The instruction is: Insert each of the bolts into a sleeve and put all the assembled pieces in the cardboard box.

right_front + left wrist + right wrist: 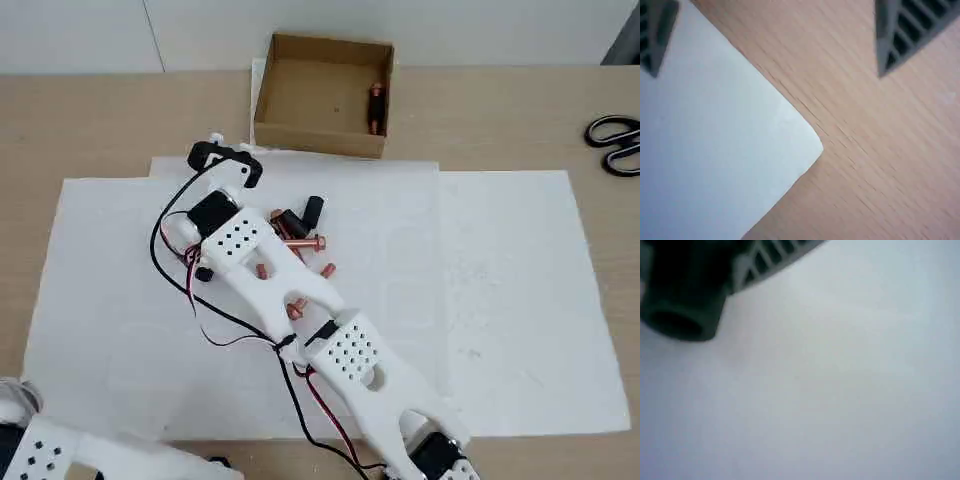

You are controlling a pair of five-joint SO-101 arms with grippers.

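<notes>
We see the right pincer (224,162) grasping a black cylindrical plastic sleeve (682,310) above the white paper sheet (500,300), the hollow end clear of the fingers. We judge it is held that way so the bore stays free for a bolt. The left pincer (767,75) hangs released, fingers wide apart, over the sheet's corner and the bare wooden desk (880,165), well apart from the work. Loose copper-coloured bolts (303,243) and black sleeves (313,210) lie bunched beside the right arm, leaving little room there. The open brown cardboard box (268,95) sits just beyond the sheet's far edge, with one assembled piece (376,108) against a side wall and most of its floor free. Black-handled scissors (612,143) lie well apart, near the desk's edge.
</notes>
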